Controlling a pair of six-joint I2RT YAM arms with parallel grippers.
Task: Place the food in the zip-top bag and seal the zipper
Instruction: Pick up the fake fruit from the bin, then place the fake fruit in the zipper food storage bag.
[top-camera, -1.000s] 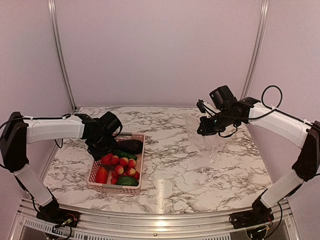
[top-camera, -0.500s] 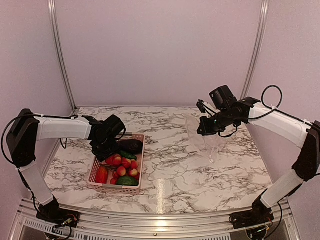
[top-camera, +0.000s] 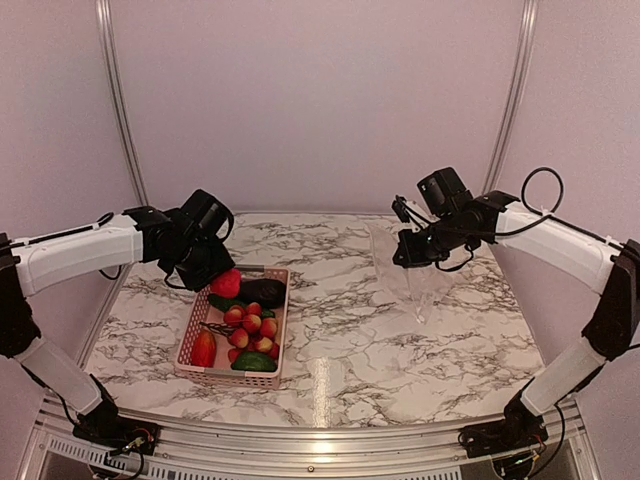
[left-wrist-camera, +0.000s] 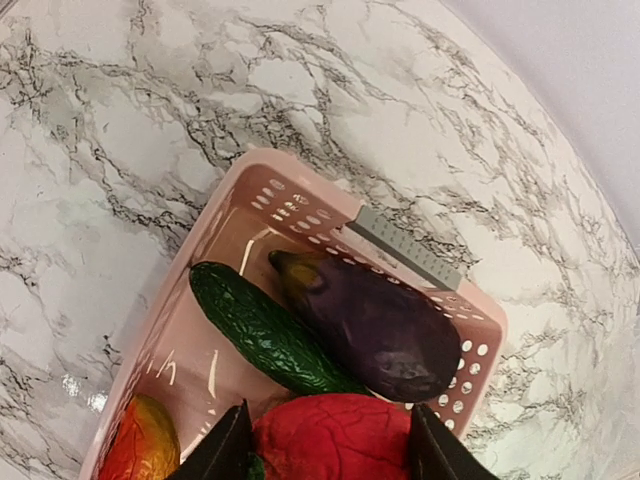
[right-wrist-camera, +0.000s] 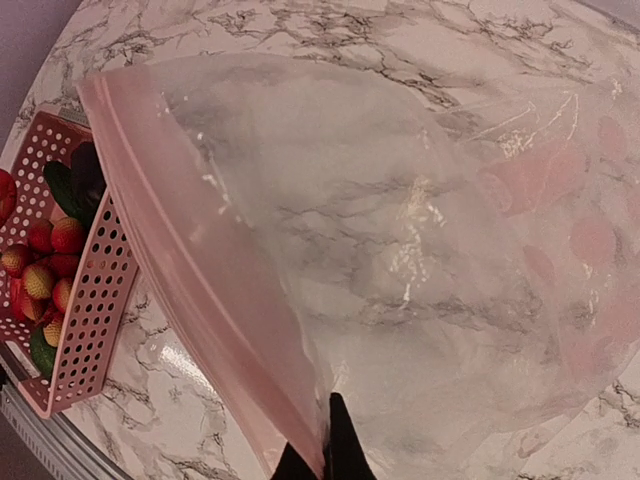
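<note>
My left gripper (left-wrist-camera: 328, 445) is shut on a red toy fruit (left-wrist-camera: 335, 435) and holds it above the far end of the pink basket (top-camera: 188, 340); the same fruit (top-camera: 226, 283) shows red under the gripper (top-camera: 222, 277) from above. Below it in the basket lie a dark purple eggplant (left-wrist-camera: 370, 325), a green cucumber (left-wrist-camera: 262, 330) and several red and yellow-red pieces (top-camera: 250, 325). My right gripper (right-wrist-camera: 322, 455) is shut on the mouth edge of the clear zip-top bag (right-wrist-camera: 400, 260), lifted off the table at the right (top-camera: 412, 275). The pink zipper (right-wrist-camera: 175, 250) runs along the mouth.
The pink basket (right-wrist-camera: 85, 320) stands on the marble table left of centre, between the two arms. Metal frame posts (top-camera: 120, 110) rise at the back corners, and the near table edge has a metal rail (top-camera: 320, 440).
My left gripper has closed on the red fruit in the basket and risen with it toward the back. The right gripper and bag have barely moved.
</note>
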